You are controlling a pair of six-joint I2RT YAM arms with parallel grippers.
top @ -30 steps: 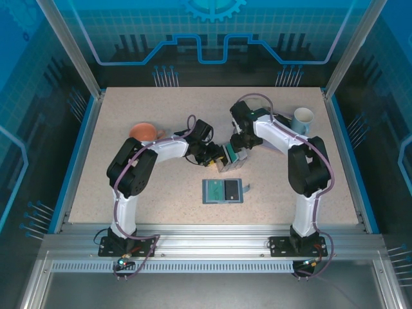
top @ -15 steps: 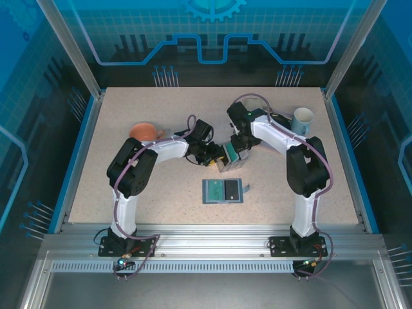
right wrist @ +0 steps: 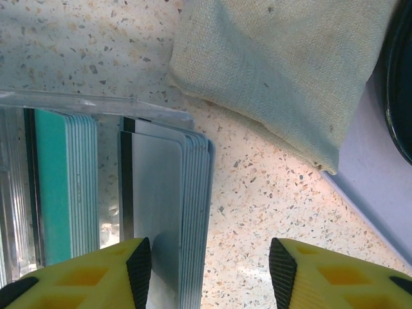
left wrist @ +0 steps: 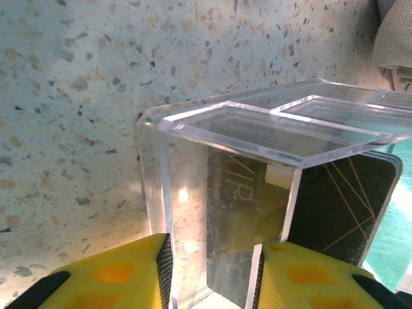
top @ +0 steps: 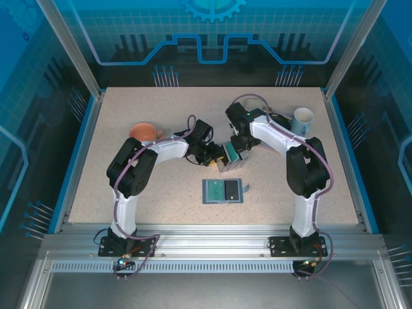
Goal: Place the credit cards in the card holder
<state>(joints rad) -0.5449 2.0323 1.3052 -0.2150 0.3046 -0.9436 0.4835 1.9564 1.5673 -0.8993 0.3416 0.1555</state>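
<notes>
Both arms meet mid-frame in the top view, with other things round them on the table. The left gripper (left wrist: 209,257) clamps the clear box (left wrist: 193,193). The right gripper (right wrist: 209,251) stands open astride a grey stack of credit cards (right wrist: 164,206), which sits against its lower-left finger with room free opposite. The card holder (top: 221,191) lies just below, apart; the fabric (right wrist: 277,64) at upper right is a folded cloth

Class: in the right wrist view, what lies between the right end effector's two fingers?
In the right wrist view: a stack of grey cards standing in the clear box, close against one finger; the rest is bare tabletop.
</notes>
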